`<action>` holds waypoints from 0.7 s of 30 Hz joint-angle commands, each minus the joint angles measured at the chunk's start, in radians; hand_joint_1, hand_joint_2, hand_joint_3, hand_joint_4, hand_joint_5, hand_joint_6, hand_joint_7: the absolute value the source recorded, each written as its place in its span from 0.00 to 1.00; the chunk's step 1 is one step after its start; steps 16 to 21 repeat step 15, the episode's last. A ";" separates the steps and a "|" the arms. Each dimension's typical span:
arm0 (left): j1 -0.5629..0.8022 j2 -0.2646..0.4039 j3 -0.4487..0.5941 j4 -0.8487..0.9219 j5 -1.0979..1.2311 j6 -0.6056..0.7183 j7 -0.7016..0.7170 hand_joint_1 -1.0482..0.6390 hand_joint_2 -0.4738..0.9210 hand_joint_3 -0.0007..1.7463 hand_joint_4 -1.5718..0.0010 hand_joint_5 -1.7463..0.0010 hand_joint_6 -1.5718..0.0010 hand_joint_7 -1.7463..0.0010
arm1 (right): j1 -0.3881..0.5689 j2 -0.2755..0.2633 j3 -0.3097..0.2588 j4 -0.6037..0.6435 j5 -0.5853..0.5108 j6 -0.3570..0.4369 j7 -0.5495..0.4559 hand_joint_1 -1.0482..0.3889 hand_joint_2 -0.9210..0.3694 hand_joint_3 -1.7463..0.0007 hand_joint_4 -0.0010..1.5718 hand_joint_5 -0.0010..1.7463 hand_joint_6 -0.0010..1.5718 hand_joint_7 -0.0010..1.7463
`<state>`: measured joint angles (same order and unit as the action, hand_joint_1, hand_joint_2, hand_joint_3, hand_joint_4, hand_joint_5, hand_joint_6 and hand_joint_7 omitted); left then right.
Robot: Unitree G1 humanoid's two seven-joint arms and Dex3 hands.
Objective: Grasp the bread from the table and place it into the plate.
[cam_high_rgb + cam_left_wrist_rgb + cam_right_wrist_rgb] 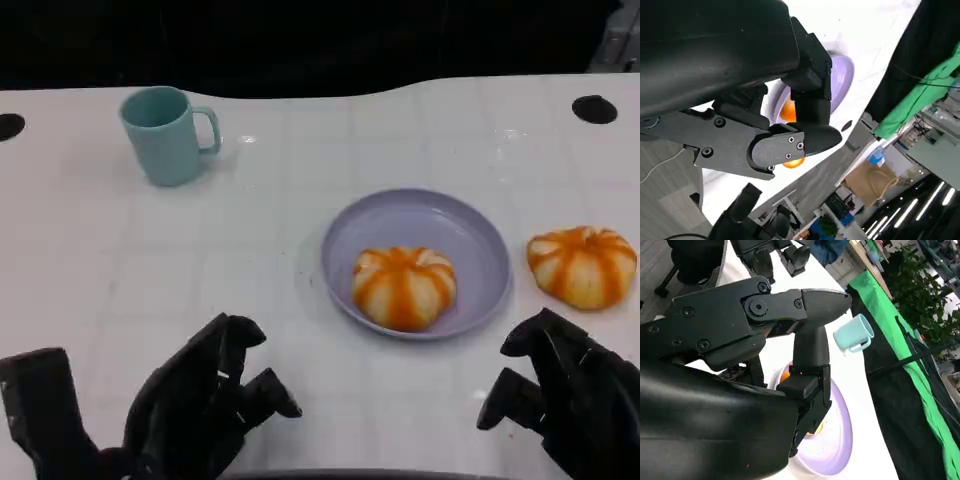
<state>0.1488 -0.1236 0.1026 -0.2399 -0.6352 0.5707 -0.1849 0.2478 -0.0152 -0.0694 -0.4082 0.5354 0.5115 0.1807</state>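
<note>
In the head view, one bread (403,288) is already lying inside the lilac plate (470,240), while a second bread (582,265) is sitting on the white counter (200,260) just beside the plate's rim, on the robot's right. So the task looks half done at most: that second piece is still waiting to be grasped. The left hand (200,400) and the right hand (565,395) are hovering low at the near edge, holding nothing, fingers loosely apart. A teal mug (165,133) is standing well apart at the far left.

In the left wrist view, the left hand (785,130) is blocking most of the plate (842,75); no bread is sitting between its fingers.

In the right wrist view, the right hand (790,340) is likewise carrying nothing, with the plate (837,440) and mug (852,333) lying beyond it.
</note>
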 commanded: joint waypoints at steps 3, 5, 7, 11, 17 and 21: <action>-0.005 0.020 -0.008 0.018 0.011 -0.036 -0.023 0.29 1.00 0.28 0.51 0.00 0.66 0.00 | 0.006 -0.016 -0.016 0.000 0.006 -0.025 0.019 0.39 0.00 0.84 0.41 1.00 0.34 0.90; -0.009 0.021 -0.006 0.025 0.006 -0.042 -0.030 0.29 1.00 0.28 0.50 0.00 0.66 0.00 | 0.004 -0.014 -0.018 -0.002 0.009 -0.018 0.013 0.39 0.00 0.84 0.42 1.00 0.35 0.90; -0.011 0.020 -0.005 0.028 0.002 -0.044 -0.033 0.29 1.00 0.28 0.50 0.00 0.66 0.01 | 0.002 -0.014 -0.019 -0.001 0.009 -0.015 0.010 0.39 0.00 0.85 0.42 1.00 0.36 0.90; -0.010 0.019 -0.004 0.024 -0.001 -0.040 -0.030 0.29 1.00 0.28 0.50 0.00 0.66 0.01 | 0.005 -0.014 -0.018 -0.001 0.007 -0.015 0.011 0.39 0.00 0.86 0.42 1.00 0.36 0.89; -0.009 0.020 -0.004 0.024 0.000 -0.042 -0.032 0.29 1.00 0.28 0.50 0.00 0.66 0.01 | 0.006 -0.015 -0.017 0.001 0.006 -0.018 0.014 0.39 0.00 0.86 0.42 1.00 0.36 0.89; -0.009 0.020 -0.004 0.024 0.000 -0.042 -0.032 0.29 1.00 0.28 0.50 0.00 0.66 0.01 | 0.006 -0.015 -0.017 0.001 0.006 -0.018 0.014 0.39 0.00 0.86 0.42 1.00 0.36 0.89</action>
